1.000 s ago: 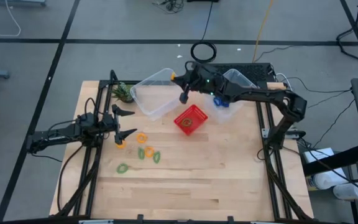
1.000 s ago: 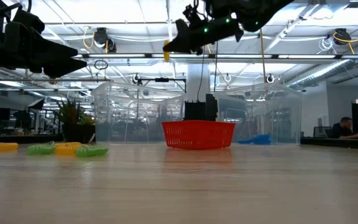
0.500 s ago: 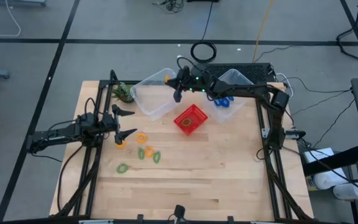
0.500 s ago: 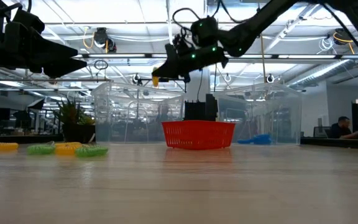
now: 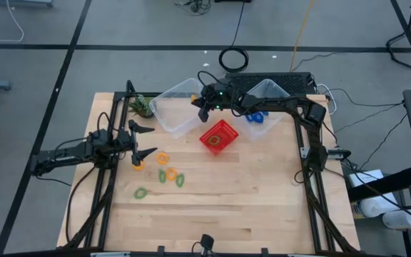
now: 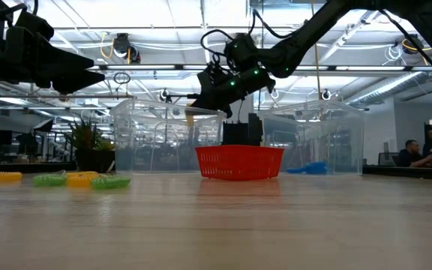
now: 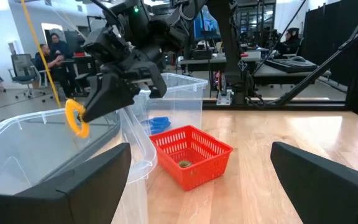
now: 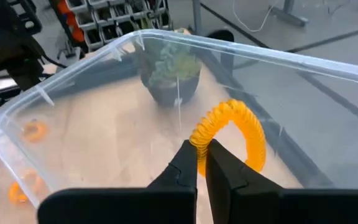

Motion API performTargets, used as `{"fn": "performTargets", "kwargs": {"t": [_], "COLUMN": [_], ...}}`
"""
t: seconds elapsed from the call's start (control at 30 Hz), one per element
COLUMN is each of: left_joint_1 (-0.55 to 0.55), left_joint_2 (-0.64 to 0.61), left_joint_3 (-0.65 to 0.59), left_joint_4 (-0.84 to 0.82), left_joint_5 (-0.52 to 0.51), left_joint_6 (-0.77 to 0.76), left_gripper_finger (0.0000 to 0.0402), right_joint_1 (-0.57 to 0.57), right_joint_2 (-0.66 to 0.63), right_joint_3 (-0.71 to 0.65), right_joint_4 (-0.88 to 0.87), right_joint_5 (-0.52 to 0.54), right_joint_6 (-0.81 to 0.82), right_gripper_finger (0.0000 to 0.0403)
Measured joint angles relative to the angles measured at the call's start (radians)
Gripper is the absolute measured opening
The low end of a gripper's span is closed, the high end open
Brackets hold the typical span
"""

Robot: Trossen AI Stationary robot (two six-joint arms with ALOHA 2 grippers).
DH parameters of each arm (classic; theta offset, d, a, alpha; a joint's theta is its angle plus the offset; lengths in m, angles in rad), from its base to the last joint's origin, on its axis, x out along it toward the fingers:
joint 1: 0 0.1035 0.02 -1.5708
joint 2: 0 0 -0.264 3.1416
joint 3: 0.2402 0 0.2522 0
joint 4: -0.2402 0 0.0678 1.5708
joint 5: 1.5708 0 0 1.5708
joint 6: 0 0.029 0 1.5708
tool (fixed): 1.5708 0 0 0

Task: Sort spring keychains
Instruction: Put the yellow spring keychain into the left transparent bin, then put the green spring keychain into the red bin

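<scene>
my right gripper (image 8: 201, 163) pinches an orange keychain (image 8: 232, 134) over the clear bin (image 8: 73, 81), ready to drop it; my left gripper (image 5: 143, 140) waits spread near the loose keychains (image 5: 168, 175).

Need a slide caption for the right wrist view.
Right pincer shut on an orange spring keychain, held above the clear bin.

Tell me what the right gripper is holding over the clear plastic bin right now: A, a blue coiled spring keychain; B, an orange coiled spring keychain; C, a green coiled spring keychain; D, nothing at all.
B: the right gripper is shut on an orange coiled spring keychain just above the clear plastic bin; the left wrist view shows the same orange loop at its fingertips.
</scene>
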Motion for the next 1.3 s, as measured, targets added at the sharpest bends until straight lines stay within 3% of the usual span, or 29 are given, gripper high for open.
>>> {"fn": "performTargets", "kwargs": {"t": [0.13, 0.5, 0.83, 0.97, 1.07, 1.3], "left_joint_1": [0.0, 0.0, 0.0, 0.0, 0.0, 0.0], "left_joint_2": [0.0, 0.0, 0.0, 0.0, 0.0, 0.0], "left_joint_3": [0.0, 0.0, 0.0, 0.0, 0.0, 0.0], "left_joint_4": [0.0, 0.0, 0.0, 0.0, 0.0, 0.0], "left_joint_5": [0.0, 0.0, 0.0, 0.0, 0.0, 0.0], "left_joint_6": [0.0, 0.0, 0.0, 0.0, 0.0, 0.0], "left_gripper_finger": [0.0395, 0.0395, 0.0395, 0.0395, 0.0395, 0.0395], "right_joint_1": [0.0, 0.002, 0.002, 0.009, 0.011, 0.024], "right_joint_2": [0.0, 0.0, -0.027, -0.029, -0.027, -0.056], "right_joint_3": [0.0, 0.0, -0.001, 0.0, 0.0, -0.002], "right_joint_4": [0.01, 0.039, 0.057, 0.054, 0.05, 0.036], "right_joint_5": [0.001, 0.002, 0.001, -0.003, -0.066, -0.104], "right_joint_6": [-0.001, -0.026, -0.052, -0.054, -0.054, -0.065], "right_gripper_finger": [0.0024, 0.0158, 0.0248, 0.0272, 0.0282, 0.0286]}}
